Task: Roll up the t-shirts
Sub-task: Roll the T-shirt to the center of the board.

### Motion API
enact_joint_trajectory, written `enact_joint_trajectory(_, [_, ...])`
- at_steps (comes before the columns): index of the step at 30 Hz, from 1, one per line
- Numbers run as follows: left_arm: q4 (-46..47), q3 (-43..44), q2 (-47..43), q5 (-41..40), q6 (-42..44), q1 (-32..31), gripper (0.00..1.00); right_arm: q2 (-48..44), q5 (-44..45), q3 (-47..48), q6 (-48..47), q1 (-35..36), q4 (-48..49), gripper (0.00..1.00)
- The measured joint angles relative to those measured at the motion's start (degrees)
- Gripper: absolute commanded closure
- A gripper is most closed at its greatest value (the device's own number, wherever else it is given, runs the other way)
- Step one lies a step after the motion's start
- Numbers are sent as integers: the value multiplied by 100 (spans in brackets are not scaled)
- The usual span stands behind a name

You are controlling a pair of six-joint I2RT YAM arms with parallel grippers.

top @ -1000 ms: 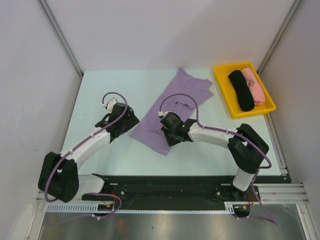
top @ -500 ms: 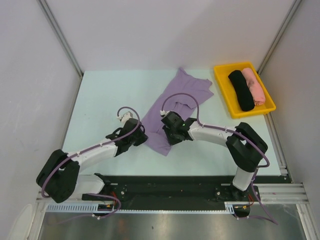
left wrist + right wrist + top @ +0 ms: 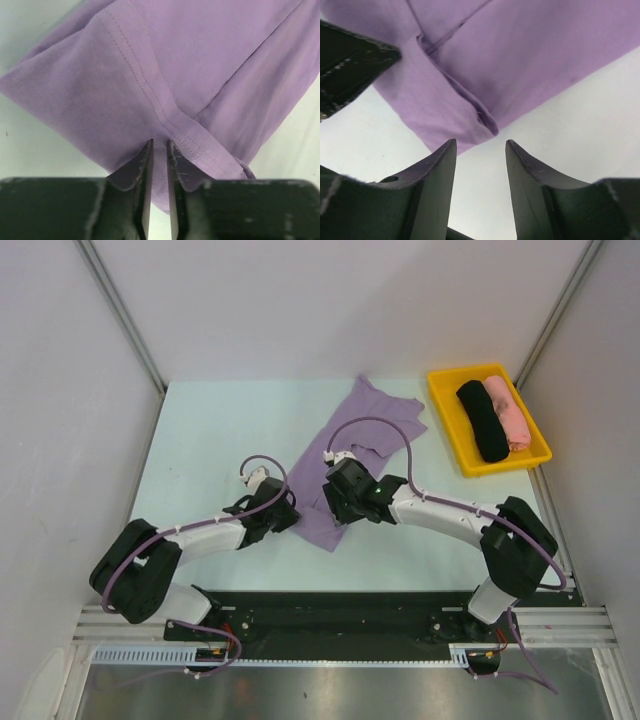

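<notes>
The lavender t-shirt (image 3: pixel 365 425) lay flat on the pale worktop (image 3: pixel 220 430) beside the yellow tray (image 3: pixel 448 425). It ran as a long diagonal strip, with one end close to the tray's left rim and the other slanting away from the tray toward the arm bases. A black cloth bundle (image 3: pixel 482 420) and a pink cloth bundle (image 3: pixel 507 412) sat side by side inside the tray, touching each other. Both claws worked at the shirt end farthest from the tray. The left claw (image 3: pixel 159 142) was nearly closed, with only a thin slit between its fingers and its tips at a stitched hem. Whether it pinched cloth could not be told. The right claw (image 3: pixel 480 145), on the tray's side of the left one, stood open and held nothing, its fingers spread above the folded corner.
</notes>
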Motion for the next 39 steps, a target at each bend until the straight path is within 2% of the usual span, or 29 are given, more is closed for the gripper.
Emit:
enact_joint_trajectory(3, [20,0,28,0,-15,0,75,20,20,0,-2,155,98,63])
enact_joint_trajectory(9, [35,0,-173,-2,-11,107,77,417,-83,-11,13,234,396,70])
enact_joint_trajectory(14, [96,0,-341,0,59,501,85,826,-105,-216,138,57,511,70])
enact_joint_trajectory(24, [258,0,337,98,238,1047,88,876,-133,-295,264,0,588,70])
enact_joint_trajectory(27, [299,-4,337,111,238,1147,86,870,-131,-304,260,0,590,69])
enact_joint_trajectory(31, [358,-98,240,118,247,1255,76,857,-133,-315,251,0,588,69])
enact_joint_trajectory(35, [330,-127,118,107,385,1351,70,852,-133,-317,236,0,588,69])
enact_joint_trajectory(39, [245,-125,-118,109,549,1397,66,778,-131,-350,214,0,551,66])
